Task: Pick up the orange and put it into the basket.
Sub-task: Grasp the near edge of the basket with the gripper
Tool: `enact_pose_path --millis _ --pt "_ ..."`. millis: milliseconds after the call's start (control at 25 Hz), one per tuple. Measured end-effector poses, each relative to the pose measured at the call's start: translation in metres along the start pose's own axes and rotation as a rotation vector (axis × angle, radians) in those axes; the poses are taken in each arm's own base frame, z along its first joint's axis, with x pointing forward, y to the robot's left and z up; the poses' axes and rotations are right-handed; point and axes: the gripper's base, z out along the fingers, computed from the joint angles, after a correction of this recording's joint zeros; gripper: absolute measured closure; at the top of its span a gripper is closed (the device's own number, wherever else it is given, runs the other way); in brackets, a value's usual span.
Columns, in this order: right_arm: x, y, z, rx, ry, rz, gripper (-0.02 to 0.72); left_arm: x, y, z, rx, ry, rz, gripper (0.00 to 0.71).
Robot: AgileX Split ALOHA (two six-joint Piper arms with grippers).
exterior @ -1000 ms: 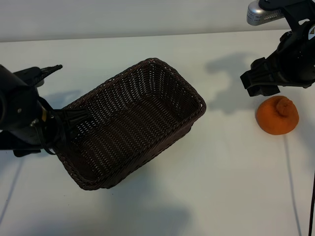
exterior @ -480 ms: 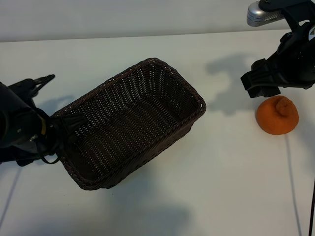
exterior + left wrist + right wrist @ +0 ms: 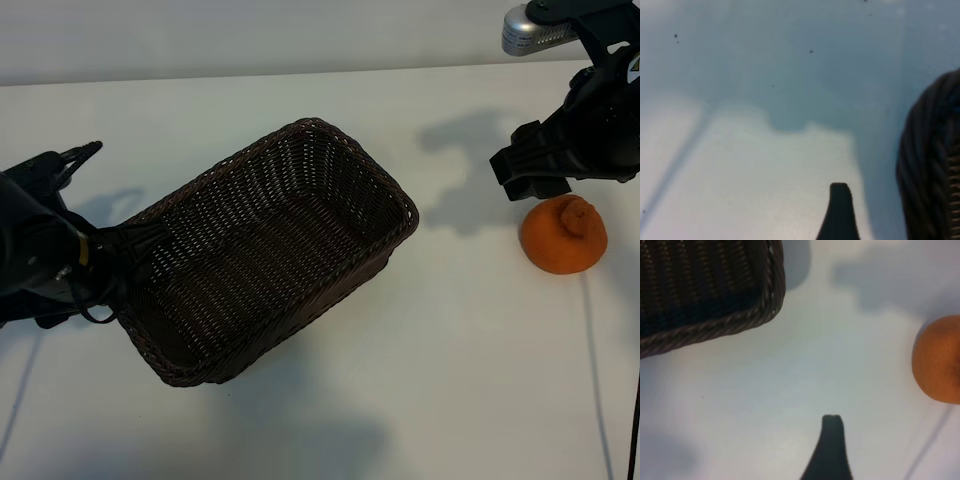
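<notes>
Your right gripper (image 3: 530,172) hangs with its jaws spread wide and nothing between them; the orange (image 3: 563,235) sits on the white table (image 3: 450,360) just below and beside it, bump upward, untouched. The basket (image 3: 300,135) lies well off to that gripper's other side (nothing inside it). Your left gripper (image 3: 125,245) is down at the basket's near-left corner, right against the braided rim, jaws also wide apart; whether it touches the wicker you cannot tell.

Left gripper (image 3: 135,240) low at far left, right gripper (image 3: 525,175) raised at far right, both parted.
</notes>
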Motion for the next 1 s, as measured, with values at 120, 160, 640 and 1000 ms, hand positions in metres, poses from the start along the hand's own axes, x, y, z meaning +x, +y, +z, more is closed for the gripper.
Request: enact_pose_path --millis 120,160,640,1000 --pt "0.000 0.000 0.000 0.000 0.001 0.000 0.108 0.001 -0.002 0.006 -0.006 0.015 0.003 0.143" --pt "0.000 0.000 0.000 0.000 0.001 0.000 0.108 0.001 -0.003 0.008 -0.001 0.019 0.002 0.146" --pt "0.001 0.000 0.000 0.000 0.007 0.000 0.108 0.003 -0.009 0.018 0.025 0.035 0.000 0.156" --pt "0.001 0.000 0.000 0.000 0.012 0.000 0.108 0.010 -0.015 0.034 0.018 0.106 0.011 0.156"
